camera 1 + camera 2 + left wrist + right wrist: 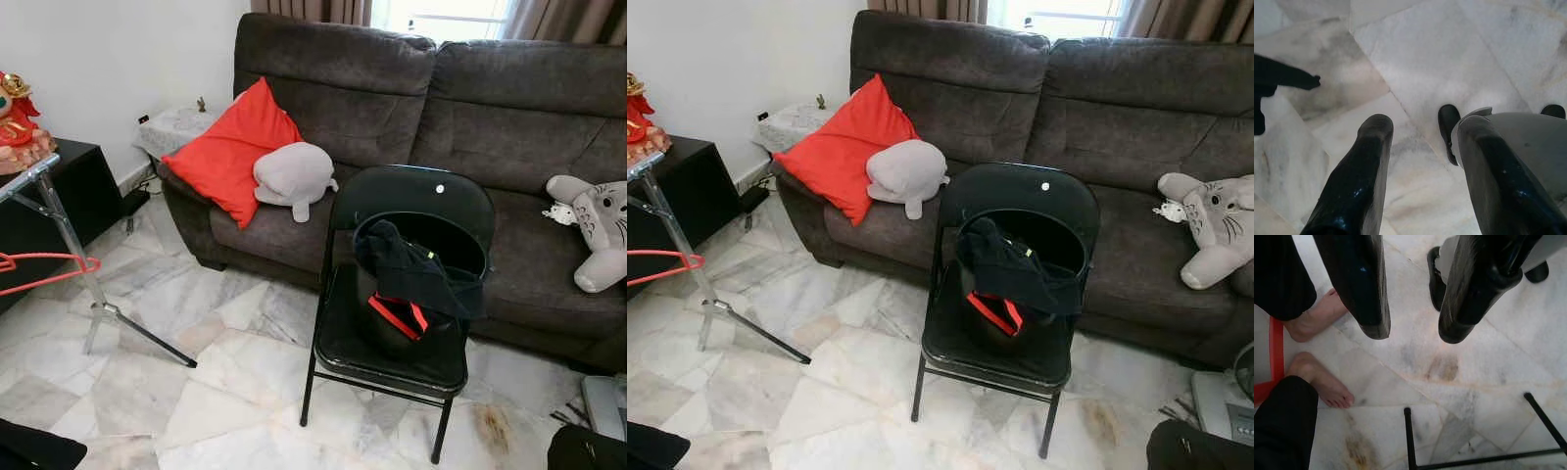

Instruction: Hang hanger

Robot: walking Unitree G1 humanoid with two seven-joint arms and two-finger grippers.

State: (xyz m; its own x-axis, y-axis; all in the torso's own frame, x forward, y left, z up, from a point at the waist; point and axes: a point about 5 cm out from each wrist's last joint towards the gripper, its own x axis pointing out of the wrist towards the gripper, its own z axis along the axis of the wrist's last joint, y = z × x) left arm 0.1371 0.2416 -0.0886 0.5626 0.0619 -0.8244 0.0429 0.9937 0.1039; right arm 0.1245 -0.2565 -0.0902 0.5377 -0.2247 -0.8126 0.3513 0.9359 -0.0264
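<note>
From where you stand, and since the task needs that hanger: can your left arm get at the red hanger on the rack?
Probably not yet. The left gripper hangs open over bare floor, while the red hanger on the rack sits well off to the left; stepping closer looks necessary.

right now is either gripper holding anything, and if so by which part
Nothing is held. The left gripper and the right gripper both hang open over the marble floor, with only tile between their fingers.
</note>
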